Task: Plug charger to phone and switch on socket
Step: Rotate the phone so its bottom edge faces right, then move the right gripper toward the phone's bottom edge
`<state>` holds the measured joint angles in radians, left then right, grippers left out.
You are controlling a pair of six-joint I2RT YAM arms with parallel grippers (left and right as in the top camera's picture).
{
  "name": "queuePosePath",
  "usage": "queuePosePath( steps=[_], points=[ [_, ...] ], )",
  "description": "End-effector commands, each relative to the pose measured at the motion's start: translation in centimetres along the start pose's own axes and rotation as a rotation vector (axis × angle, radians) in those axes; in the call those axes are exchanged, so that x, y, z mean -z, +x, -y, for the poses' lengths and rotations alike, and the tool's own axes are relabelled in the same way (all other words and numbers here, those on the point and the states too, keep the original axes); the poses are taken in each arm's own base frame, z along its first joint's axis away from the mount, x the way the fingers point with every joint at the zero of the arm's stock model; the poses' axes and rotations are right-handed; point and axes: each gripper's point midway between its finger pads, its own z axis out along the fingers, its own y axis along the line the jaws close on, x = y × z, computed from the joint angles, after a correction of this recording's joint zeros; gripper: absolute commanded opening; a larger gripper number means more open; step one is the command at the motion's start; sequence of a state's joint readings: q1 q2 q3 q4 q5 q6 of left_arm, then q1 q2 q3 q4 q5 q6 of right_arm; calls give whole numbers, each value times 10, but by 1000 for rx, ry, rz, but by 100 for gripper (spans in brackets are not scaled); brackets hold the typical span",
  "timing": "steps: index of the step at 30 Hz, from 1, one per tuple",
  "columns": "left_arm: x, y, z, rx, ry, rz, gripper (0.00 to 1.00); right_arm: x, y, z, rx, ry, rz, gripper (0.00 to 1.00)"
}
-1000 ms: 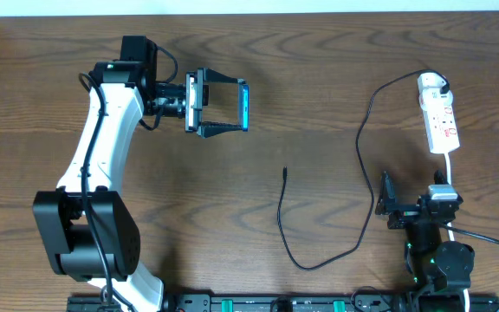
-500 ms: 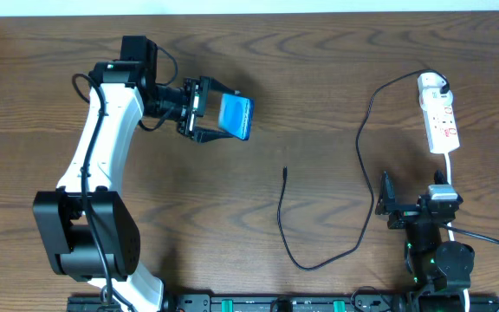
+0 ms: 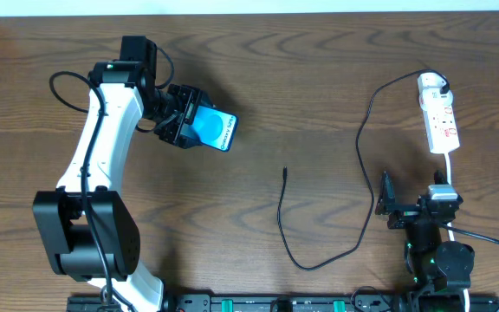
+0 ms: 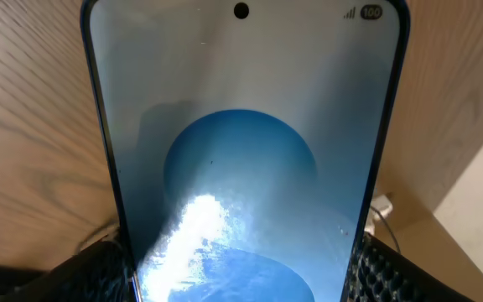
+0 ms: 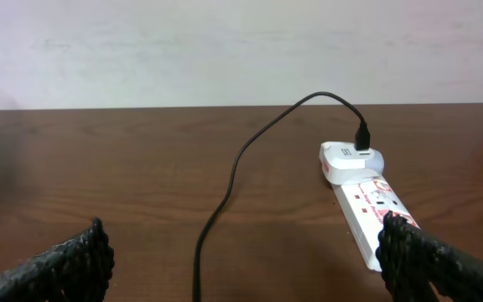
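My left gripper (image 3: 196, 123) is shut on the phone (image 3: 212, 129), held above the table at the upper left with its blue screen facing up. In the left wrist view the phone (image 4: 241, 143) fills the frame, and a finger (image 4: 99, 270) presses each long edge. The charger (image 3: 286, 221) lies loose on the table, its small tip (image 3: 285, 171) near the middle and its other end plugged into the white socket (image 3: 440, 117) at the far right. My right gripper (image 3: 385, 208) stands open near the front right, with the charger (image 5: 225, 193) and socket (image 5: 363, 197) ahead of it.
A white cord (image 3: 450, 165) runs from the socket toward the right arm's base (image 3: 436, 251). The left arm (image 3: 102, 147) spans the left side. The table's far edge (image 3: 249, 10) meets a pale wall.
The left wrist has tipped downward, turning the phone from edge-on to screen up, and drawn it slightly left and nearer. The right arm and the charger have not moved.
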<state>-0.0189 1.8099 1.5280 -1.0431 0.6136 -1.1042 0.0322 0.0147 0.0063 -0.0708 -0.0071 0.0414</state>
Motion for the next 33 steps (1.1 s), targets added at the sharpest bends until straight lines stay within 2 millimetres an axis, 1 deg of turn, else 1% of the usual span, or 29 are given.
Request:
queuePosePath(
  steps=[1,9,12,16,18,22,24,26,29,33],
  points=[
    [8,-8,0,22,-3,74,7,0,0,-1,-5,-4,3,99],
    [8,-11,-1,68,-5,92,8,0,0,-1,-5,-4,3,99],
    [8,-9,0,67,-2,83,7,0,-2,-1,-5,-3,9,99],
    [8,-3,2,67,11,47,7,1,-13,-3,-6,-12,56,99],
    [8,1,4,67,20,25,8,2,-25,-3,-5,-12,105,99],
    [8,2,4,86,21,20,8,10,-65,-3,-6,-11,266,99],
    [8,2,4,92,21,20,8,15,-83,-1,-9,2,317,99],
    [8,2,4,93,21,20,7,20,-97,3,-21,27,335,99],
    [8,2,4,94,21,20,8,28,-120,2,-22,29,332,99],
    [8,2,4,100,21,20,8,33,-151,1,-20,32,274,99]
  ],
)
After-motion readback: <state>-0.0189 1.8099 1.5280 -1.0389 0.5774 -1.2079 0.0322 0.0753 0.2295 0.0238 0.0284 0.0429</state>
